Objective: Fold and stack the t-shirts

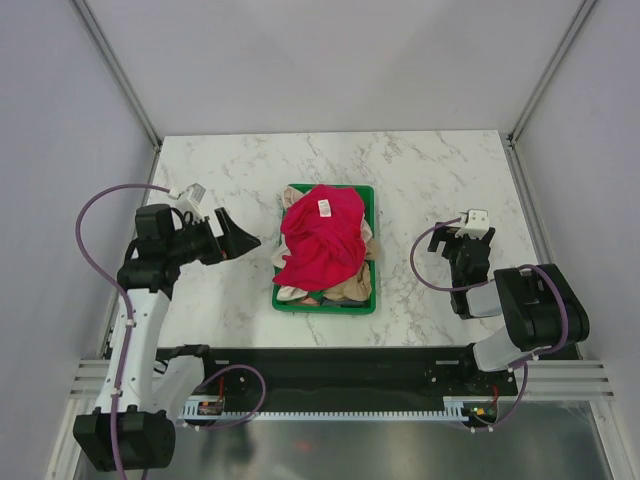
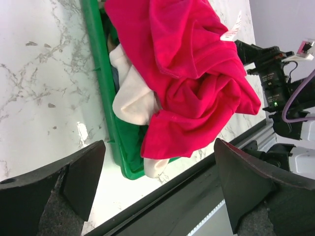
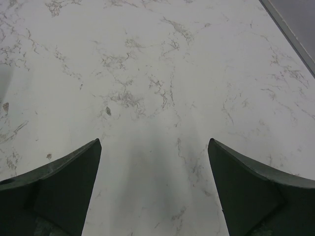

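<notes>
The crimson t-shirt (image 1: 322,240) lies heaped over the cream t-shirt (image 2: 130,96) in the green tray (image 1: 285,300), mid-surface. Your left gripper (image 1: 240,240) hovers near the tray's left side, jaws apart and empty; the right gripper (image 3: 153,142) likewise, over marble. Pinch one top fold only (near the white tag (image 1: 324,207)) and lift clear. The marble surface (image 1: 420,170) is flat, walled by pale panels (image 1: 300,60).
</notes>
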Robot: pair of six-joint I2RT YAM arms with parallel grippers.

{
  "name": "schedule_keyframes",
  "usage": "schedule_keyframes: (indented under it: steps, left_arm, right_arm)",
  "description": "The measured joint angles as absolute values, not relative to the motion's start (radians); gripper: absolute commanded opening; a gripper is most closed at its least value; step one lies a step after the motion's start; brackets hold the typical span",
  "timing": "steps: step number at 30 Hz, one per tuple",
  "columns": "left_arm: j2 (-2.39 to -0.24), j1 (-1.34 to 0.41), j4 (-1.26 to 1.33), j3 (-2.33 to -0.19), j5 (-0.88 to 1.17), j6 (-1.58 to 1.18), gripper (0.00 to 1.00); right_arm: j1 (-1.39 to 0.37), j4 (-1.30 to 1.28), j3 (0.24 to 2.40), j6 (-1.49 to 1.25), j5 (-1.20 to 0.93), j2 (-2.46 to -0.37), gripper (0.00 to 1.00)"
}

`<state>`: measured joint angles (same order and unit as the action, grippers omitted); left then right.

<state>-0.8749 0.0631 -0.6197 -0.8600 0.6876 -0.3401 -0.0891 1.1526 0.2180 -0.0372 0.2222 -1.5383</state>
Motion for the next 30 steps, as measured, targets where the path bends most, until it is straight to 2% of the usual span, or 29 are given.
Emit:
schedule_keyframes:
  steps: [14, 27, 30]
  left_arm:
    - [-0.961, 0.064, -0.602, -0.811, 0.621, -0.37, 1.0]
    - [-0.851, 0.063, -0.596, -0.807, 0.551, -0.379, 1.0]
    - [-0.839, 0.063, -0.597, -0.807, 0.547, -0.379, 1.0]
  right_arm:
    - [-0.089, 1.153, 0.218, -0.037, 0.222, -1.538, 0.98]
    - [-0.089, 1.151, 0.22, -0.037, 0.223, -1.537, 0.98]
    - [-0.131, 1.042, 0.239, -0.028, 0.274, -1.481, 0.98]
